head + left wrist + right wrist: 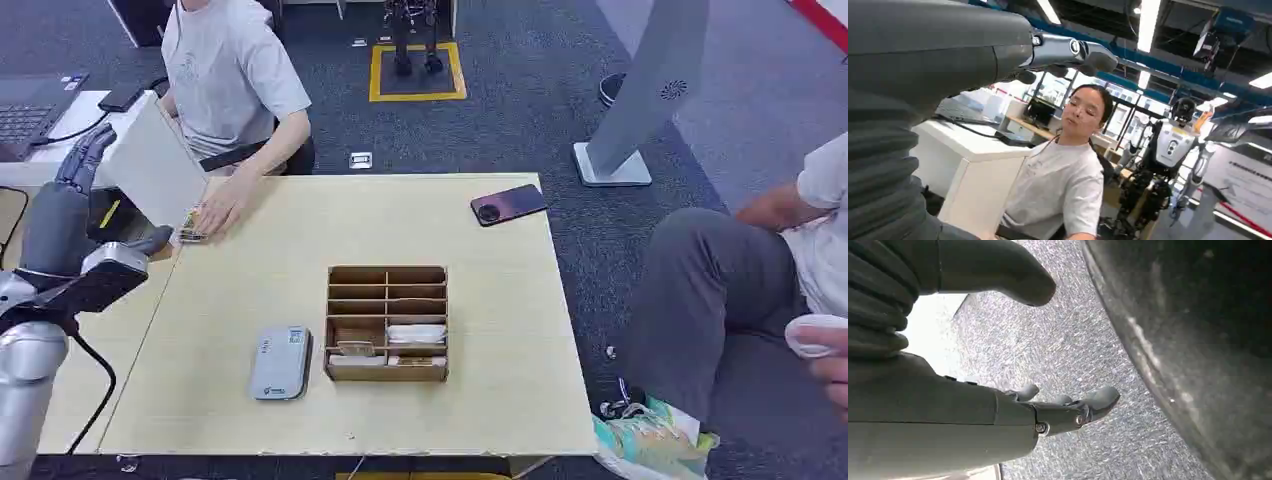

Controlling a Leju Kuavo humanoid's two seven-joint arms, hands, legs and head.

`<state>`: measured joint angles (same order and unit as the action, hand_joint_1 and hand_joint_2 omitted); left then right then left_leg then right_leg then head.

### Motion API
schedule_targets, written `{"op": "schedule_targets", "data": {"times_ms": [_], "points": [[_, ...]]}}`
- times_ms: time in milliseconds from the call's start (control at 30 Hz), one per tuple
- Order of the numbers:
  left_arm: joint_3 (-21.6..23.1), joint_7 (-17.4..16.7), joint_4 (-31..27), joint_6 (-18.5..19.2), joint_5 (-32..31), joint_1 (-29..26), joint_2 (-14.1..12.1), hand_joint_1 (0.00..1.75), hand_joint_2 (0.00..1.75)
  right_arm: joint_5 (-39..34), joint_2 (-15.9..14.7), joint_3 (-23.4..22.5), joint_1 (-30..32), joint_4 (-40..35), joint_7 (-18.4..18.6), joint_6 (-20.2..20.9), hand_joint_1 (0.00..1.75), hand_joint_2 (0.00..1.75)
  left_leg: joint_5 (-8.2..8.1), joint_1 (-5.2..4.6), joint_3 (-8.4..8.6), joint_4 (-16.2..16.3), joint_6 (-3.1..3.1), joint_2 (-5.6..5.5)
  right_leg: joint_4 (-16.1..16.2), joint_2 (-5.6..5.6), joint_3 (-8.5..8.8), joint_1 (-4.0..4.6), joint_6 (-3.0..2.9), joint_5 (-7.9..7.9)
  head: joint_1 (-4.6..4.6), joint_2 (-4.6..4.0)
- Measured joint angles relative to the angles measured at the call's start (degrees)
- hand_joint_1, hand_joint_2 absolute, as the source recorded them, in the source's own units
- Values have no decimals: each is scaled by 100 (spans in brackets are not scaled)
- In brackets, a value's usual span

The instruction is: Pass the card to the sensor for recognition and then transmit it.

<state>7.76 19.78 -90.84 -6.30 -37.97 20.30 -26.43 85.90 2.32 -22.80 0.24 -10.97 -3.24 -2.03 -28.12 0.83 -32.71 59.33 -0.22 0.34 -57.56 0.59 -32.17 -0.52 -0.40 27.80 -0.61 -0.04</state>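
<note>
My left hand (pixel 78 215) is raised beside the table's far left corner, fingers apart and holding nothing. In the left wrist view the left hand (pixel 998 55) stretches toward a seated person (pixel 1063 185). That person's hand (pixel 218 208) lies on the table over a small card (pixel 190 236), just beyond my thumb. The grey flat sensor (pixel 280 363) lies near the front of the table, left of a wooden compartment box (pixel 387 322) holding several cards. My right hand (pixel 998 412) hangs over the carpet with fingers spread and nothing in it.
A dark phone (pixel 508 204) lies at the table's far right. A white panel (pixel 150 170) stands by my left hand, with a laptop (pixel 25 115) behind it. A second person (pixel 770 270) sits to the right of the table (pixel 480 400).
</note>
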Motion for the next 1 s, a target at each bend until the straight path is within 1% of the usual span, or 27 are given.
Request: {"op": "schedule_targets", "data": {"times_ms": [67, 233, 433, 600, 700, 933, 967, 1000], "points": [[223, -85, 79, -166, -400, 1, -28, 0, 175, 22, -4, 11, 0, 0, -9, 4, 0, 175, 0, 0, 0, 0, 0, 0, 0, 0, 0, 0, 0, 0, 0, 0], [614, -334, 304, -590, -1263, -1, -57, 0, 175, 50, -11, 46, -7, 0, -22, 4, 0, 175, 0, 0, -1, 0, 0, 0, 0, 0, 1, 0, 0, 0, 0, 0], [896, -745, 557, -1193, -2312, -2, -144, 0, 175, 52, -24, 85, -16, 15, -37, -2, 0, 175, 0, -2, -2, 0, 0, 0, 0, 0, 0, 0, 0, 0, 2, 0], [933, -1130, 765, -1536, -2738, 0, -151, 0, 175, 48, -24, 87, -18, 24, -18, -20, 0, 175, 0, -1, -2, 0, 0, 0, 0, 0, -2, 0, 0, 0, 0, 0], [935, -1189, 846, -1573, -2803, 1, -138, 0, 175, 48, -24, 87, -19, 26, -2, -20, 0, 175, 0, -1, -2, 0, 0, 0, 0, 0, -2, 0, 0, 0, 0, 0], [942, -1211, 979, -1582, -2803, 16, -94, 0, 175, 41, -24, 87, -19, 28, 22, -28, 0, 175, 0, -1, -2, 0, 0, 0, 0, 0, -2, 0, 0, 0, 0, 0], [944, -1219, 992, -1582, -2808, 17, -90, 23, 175, 41, -24, 87, -18, 28, 24, -28, 0, 175, 0, -1, -2, 0, 0, 0, 0, 0, -2, 0, 0, 0, 0, 0], [942, -1226, 1003, -1580, -2821, 21, -85, 175, 175, 41, -24, 87, -19, 31, 26, -28, 0, 175, 0, -1, -2, 0, 0, 0, 0, 0, -2, 0, 0, 0, 0, 0]]}}
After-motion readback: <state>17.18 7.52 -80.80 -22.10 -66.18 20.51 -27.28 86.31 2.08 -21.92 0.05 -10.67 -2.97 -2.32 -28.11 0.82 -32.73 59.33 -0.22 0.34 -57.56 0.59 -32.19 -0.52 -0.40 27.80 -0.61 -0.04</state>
